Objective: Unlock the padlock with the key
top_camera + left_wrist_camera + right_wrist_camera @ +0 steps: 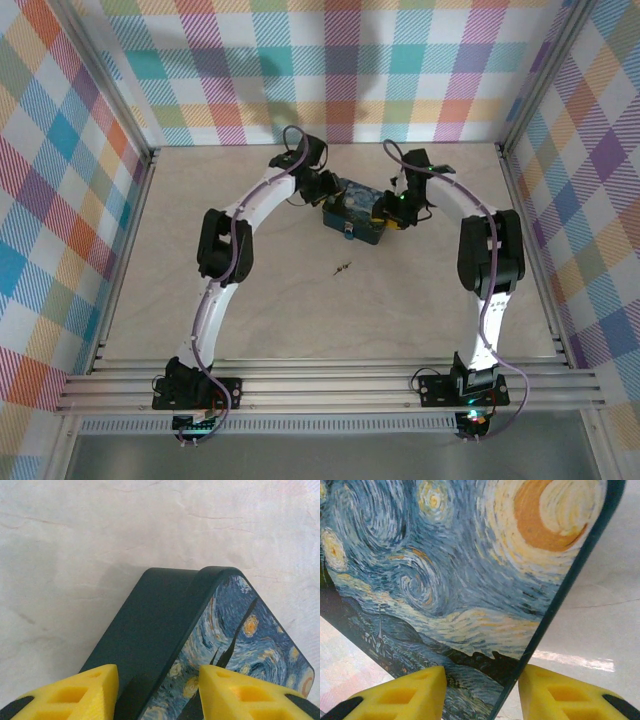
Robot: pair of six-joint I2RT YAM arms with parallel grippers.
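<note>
Your yellow left fingers (85,692) and right fingers (405,692) straddle opposite ends of the starry tin (165,630), with both hands moving; whether either pair pinches it, you cannot tell.

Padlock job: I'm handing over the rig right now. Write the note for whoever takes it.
Hands: the left hand has its fingers either side of a corner of the tin. The right hand straddles the tin's opposite edge. A firm grip is not certain for either.
Things: the tin sits at the far middle of the table. The small thing on its near side is probably the padlock. The small dark thing lying loose nearer the bases is probably the key.
Done: both hands are at the tin.
Left: pick up the key, insert it, turn it, free the shackle.
</note>
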